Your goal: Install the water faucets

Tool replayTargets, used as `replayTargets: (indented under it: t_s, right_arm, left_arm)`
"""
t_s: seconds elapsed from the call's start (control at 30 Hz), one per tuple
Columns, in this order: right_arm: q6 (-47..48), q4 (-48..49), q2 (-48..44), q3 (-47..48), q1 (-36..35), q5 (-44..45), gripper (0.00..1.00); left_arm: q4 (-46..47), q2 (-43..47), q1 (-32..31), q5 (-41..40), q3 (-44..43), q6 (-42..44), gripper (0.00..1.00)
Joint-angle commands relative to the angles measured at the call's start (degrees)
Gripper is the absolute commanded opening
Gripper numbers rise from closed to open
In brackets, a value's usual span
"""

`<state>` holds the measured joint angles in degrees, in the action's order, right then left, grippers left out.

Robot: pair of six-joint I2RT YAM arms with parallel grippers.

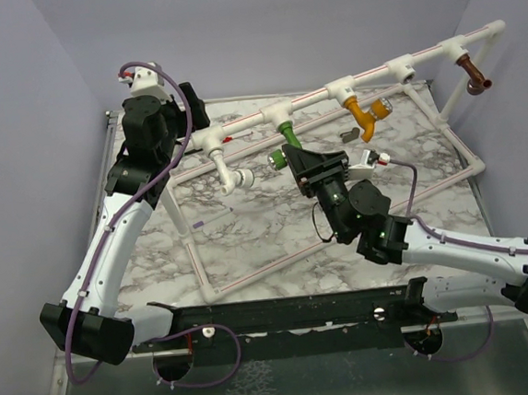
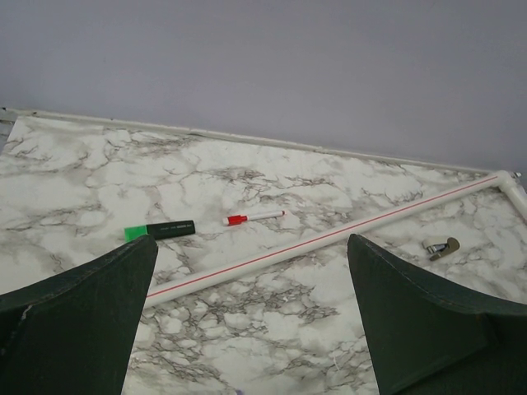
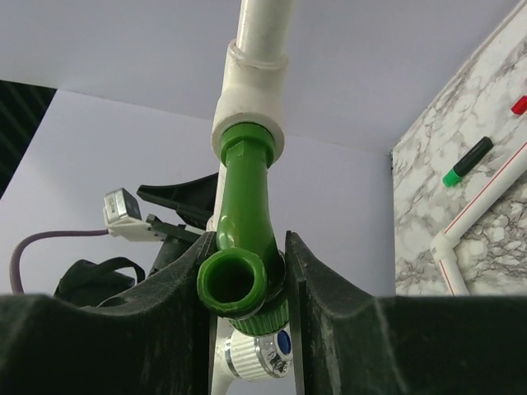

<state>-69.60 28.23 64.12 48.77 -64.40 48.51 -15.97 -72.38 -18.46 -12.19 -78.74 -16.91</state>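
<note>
Glossy bent green faucet (image 3: 243,189) between matte fingers (image 3: 346,329) of right tool (image 3: 248,244)

In your left wrist view the bottom edge cuts off the left tool (image 2: 254,243) below its 2 fingertips. In your right wrist view the right tool (image 3: 249,243) covers both sides of the green faucet (image 3: 244,193), and only a sliver of the white faucet (image 3: 249,355) shows.
</note>
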Motion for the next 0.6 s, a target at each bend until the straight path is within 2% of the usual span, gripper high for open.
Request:
replayTargets:
  t_s: [0.0, 0.1, 0.27, 0.57]
  right_arm:
    - [-5.83, -5.20, -3.22, 2.01, -1.08, 2.54, 0.42]
    - [-6.64, -6.96, -4.07, 1.63, -1.08, 2.58, 0.54]
    - [-5.45, -8.33, -5.75, 1.37, -1.08, 1.78, 0.65]
    - [2.93, -17.06, -8.75, 3.96, -1.08, -0.13, 0.71]
  left_arm:
    - [-10.93, -3.50, -0.70, 2.87, 3.68, 0.54, 0.99]
    - [-10.93, -3.40, -0.70, 2.80, 3.68, 0.56, 0.99]
    - [-10.93, -3.40, -0.70, 2.78, 3.68, 0.56, 0.99]
    - [-10.93, -3.40, -0.70, 2.78, 3.68, 0.56, 0.99]
